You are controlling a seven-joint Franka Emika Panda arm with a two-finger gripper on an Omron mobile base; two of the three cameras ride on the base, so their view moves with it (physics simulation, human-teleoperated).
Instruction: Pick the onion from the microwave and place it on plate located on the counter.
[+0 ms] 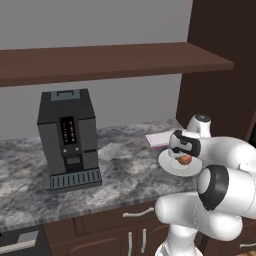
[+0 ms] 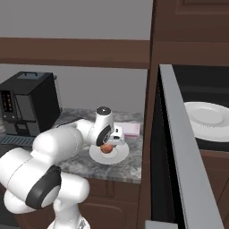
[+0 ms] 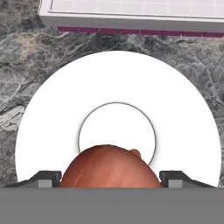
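Onion hangs over the plate, held fast in the robot's grip

The gripper [image 3: 109, 177] clamps the onion [image 3: 109, 168] by its widest girth, above the plate [image 3: 183, 109] on the counter [image 3: 26, 61]; a white-and-pink block [image 3: 131, 15] sits at 12 o'clock. Likely light, firm and smooth-skinned, the onion could roll once let go.

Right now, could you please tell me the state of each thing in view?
onion: between the gripper's fingers, over the plate
gripper: shut on the onion
plate: flat on the counter
microwave: door open, wide white dish inside
coffee machine: upright on the counter
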